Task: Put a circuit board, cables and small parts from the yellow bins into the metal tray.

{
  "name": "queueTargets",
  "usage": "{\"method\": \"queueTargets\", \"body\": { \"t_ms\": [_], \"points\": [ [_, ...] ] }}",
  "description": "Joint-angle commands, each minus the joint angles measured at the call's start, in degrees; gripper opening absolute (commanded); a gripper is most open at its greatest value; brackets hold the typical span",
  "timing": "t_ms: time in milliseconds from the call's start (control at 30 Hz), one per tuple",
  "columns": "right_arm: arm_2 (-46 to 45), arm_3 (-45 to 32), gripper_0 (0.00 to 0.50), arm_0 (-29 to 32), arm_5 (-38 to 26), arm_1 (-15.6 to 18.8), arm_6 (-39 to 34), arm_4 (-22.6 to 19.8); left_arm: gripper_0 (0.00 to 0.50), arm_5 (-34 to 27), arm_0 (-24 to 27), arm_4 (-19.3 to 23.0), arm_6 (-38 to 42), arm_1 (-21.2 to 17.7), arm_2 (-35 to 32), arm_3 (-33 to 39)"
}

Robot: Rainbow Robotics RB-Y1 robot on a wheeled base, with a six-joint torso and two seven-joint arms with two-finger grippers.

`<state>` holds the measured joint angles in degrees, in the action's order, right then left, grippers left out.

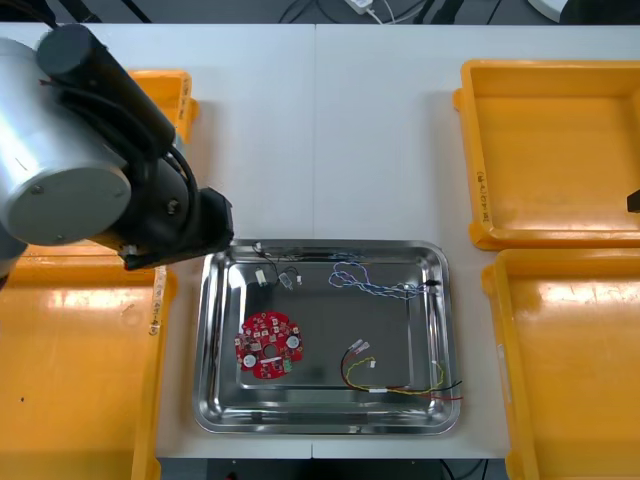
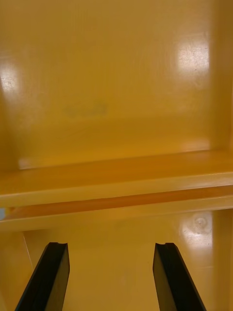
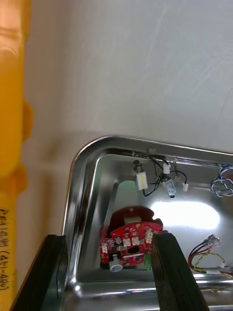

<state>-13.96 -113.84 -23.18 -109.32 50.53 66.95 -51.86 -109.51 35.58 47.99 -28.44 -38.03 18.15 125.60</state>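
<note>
Our left claw [image 3: 109, 238] stands wide with nothing between its black fingers [image 3: 167, 272], hanging above the far left corner of the metal tray [image 1: 215, 400], by the rim that faces the left yellow bin [image 1: 70, 380]. We judge it is open because it has nothing to carry here. On the near side of it the round red circuit board [image 1: 268, 345] lies flat on the tray's floor, left of the middle. The small metal parts [image 1: 275, 275] sit along the far wall with thin black leads. The twisted blue and white cable [image 1: 375, 283] lies beside them toward the far right corner, and the red and yellow cable [image 1: 400, 375] curls in the near right part, well apart from the board. Spread out so, each piece lies single and easy to check. Our right claw [image 2: 110, 245] is wide too, over the bare floor of a right yellow bin [image 1: 580, 370] beside the light surface [image 1: 380, 130]. We judge the tray has its set.
</note>
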Motion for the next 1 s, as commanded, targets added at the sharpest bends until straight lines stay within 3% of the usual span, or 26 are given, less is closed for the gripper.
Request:
{"method": "queueTargets", "body": {
  "t_ms": [33, 200, 1000],
  "points": [
    [-0.45, -1.47, 0.500, 0.33, 0.51, -0.44, 1.60, 0.27, 0.500, -0.49, 0.46, 4.39, -5.58, -4.34, -6.11, 1.93],
    [-0.45, -1.47, 0.500, 0.33, 0.51, -0.44, 1.60, 0.27, 0.500, -0.49, -0.60, 7.55, -8.74, -6.18, -10.86, 1.75],
    [-0.45, -1.47, 0.500, 0.33, 0.51, -0.44, 1.60, 0.27, 0.500, -0.49, -12.90, 10.10, -33.00, -13.21, -28.35, -2.03]
  ]
}}
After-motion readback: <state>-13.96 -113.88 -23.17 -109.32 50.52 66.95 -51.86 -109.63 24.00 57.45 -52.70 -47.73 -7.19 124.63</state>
